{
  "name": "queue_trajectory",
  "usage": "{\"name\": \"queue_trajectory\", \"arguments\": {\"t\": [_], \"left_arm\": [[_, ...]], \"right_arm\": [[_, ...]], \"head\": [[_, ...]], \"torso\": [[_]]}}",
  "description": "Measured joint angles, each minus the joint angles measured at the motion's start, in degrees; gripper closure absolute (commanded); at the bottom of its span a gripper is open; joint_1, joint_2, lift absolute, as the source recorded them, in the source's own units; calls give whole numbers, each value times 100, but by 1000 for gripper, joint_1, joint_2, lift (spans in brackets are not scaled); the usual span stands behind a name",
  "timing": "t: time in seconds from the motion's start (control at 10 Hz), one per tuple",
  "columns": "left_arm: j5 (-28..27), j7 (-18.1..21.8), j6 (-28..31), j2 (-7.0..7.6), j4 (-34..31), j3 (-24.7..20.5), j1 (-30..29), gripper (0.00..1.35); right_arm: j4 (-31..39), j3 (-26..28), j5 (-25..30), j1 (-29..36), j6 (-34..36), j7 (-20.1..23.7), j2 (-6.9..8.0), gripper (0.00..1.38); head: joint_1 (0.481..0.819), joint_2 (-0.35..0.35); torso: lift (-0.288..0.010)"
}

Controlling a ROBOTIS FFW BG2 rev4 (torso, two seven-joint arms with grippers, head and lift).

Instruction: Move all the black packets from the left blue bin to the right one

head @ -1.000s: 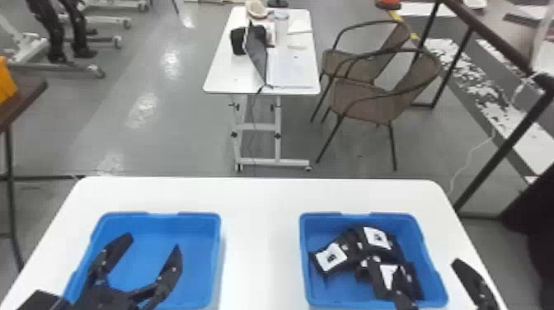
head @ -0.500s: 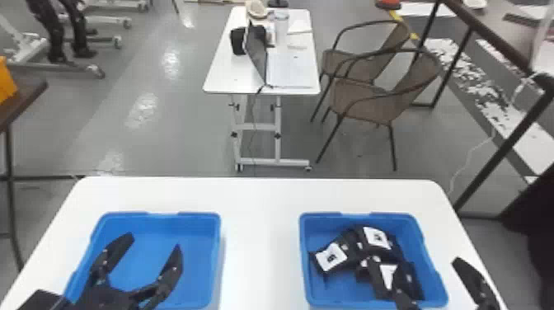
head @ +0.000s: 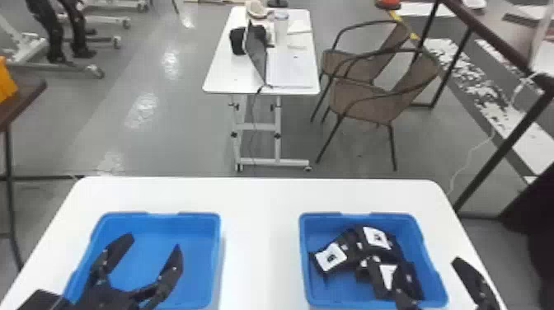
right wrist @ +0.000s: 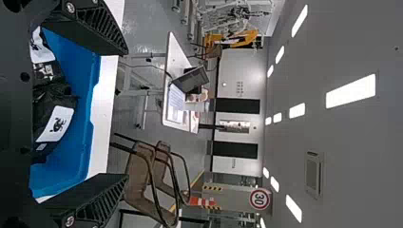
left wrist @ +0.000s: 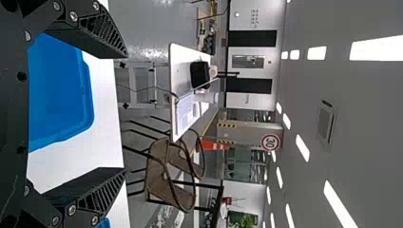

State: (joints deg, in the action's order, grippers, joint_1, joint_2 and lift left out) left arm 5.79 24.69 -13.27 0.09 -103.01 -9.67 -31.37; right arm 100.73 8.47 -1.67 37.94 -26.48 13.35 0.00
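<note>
So I'm standing here looking at a white bench (head: 259, 231) with two blue bins side by side, well apart, and the black packets (head: 329, 259) I can see are all in the right bin (head: 325, 290). They're in a messy heap, overlapping and lying at different angles, with white labels with dark marks facing up on a few of them. One labelled one sits at the left side of the pile, near the bin's left wall, and another is up toward the far side. The left bin (head: 202, 255) has the left pincer (head: 151, 242) hanging over it, wide open, fingers spread. The right pincer (head: 427, 264) is wide open too, one finger in front of the packets and the other out past the right bin's right wall, over the bench. Behind all that there's a smaller white table (head: 222, 74) on wheels with an open laptop (head: 257, 51) and a cup (head: 281, 24) on it, plus a couple of brown armchairs (head: 367, 99) just beside it on the right.
</note>
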Motion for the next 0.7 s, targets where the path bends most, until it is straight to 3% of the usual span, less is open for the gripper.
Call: {"name": "queue_trajectory", "arguments": {"t": [0.7], "left_arm": [[38, 0, 6, 0, 22, 3, -1, 186]], "right_arm": [[3, -4, -30, 3, 3, -45, 0, 91]], "head": [[695, -37]], "torso": [[0]]}}
